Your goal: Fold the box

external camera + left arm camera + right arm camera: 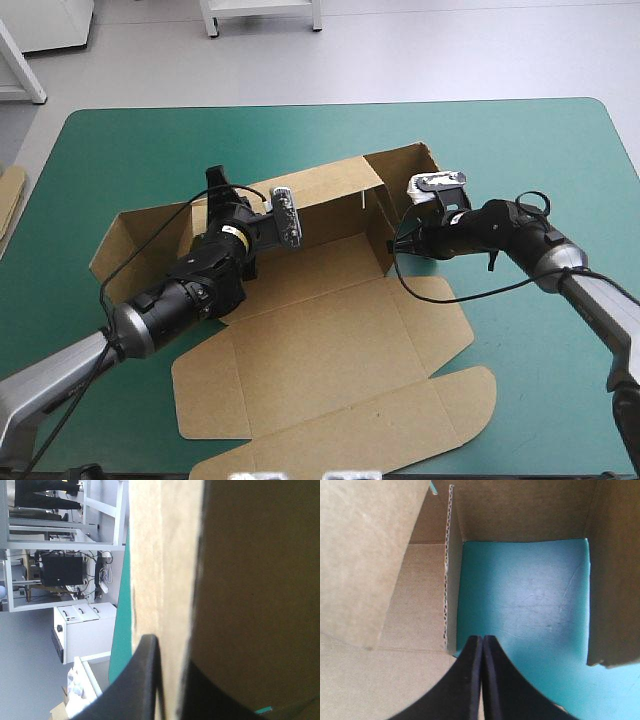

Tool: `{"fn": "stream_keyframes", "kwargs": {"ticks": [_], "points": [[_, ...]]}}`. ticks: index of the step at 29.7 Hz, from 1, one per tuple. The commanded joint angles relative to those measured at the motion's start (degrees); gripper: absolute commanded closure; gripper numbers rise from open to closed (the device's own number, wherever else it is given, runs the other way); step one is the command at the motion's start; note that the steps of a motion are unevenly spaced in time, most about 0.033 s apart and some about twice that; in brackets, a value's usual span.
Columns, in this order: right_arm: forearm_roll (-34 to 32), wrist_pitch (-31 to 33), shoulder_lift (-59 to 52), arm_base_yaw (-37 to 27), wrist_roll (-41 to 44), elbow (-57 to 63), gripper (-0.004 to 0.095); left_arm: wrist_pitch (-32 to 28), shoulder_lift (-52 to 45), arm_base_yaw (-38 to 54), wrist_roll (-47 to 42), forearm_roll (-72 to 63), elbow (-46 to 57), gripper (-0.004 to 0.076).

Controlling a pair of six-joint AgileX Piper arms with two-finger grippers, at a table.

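High view: the brown box [340, 340] lies opened out on the teal-green table [520, 150] with its far wall [330, 190] raised. The left tool [218, 190] is at one end of the far wall, the right tool [393, 245] at the other. Left wrist view: the left tool is clamped on the box. Right wrist view: the right tool is pressed together, with a cut edge of the box just beside its tip

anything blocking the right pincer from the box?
Nothing visible. The right pincer, shut, sits at the right end of the box: bare cover ahead, board on both sides, one cut edge right beside its tip. The left pincer is shut on the box.
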Motion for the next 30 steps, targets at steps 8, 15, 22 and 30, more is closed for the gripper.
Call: {"fn": "stream_keyframes", "kwargs": {"ticks": [8,15,22,30], "points": [[0.94,-1.69,-2.13,-0.29,-0.18,-1.84,0.0925,3.85,-0.09,-0.14,-2.07,-8.95,0.9,0.0733],[0.94,-1.6,-2.13,-0.29,-0.18,-1.84,0.0925,3.96,-0.09,-0.14,-2.07,-10.31,0.9,0.0733],[0.83,3.03,-2.13,-0.29,-0.41,-7.55,0.0925,3.96,-0.09,-0.14,-1.83,-11.14,1.04,0.0733],[-2.8,9.44,-2.13,-0.36,3.28,-22.68,0.0925,3.45,0.01,-0.14,-1.94,-11.14,1.83,0.0733]]}}
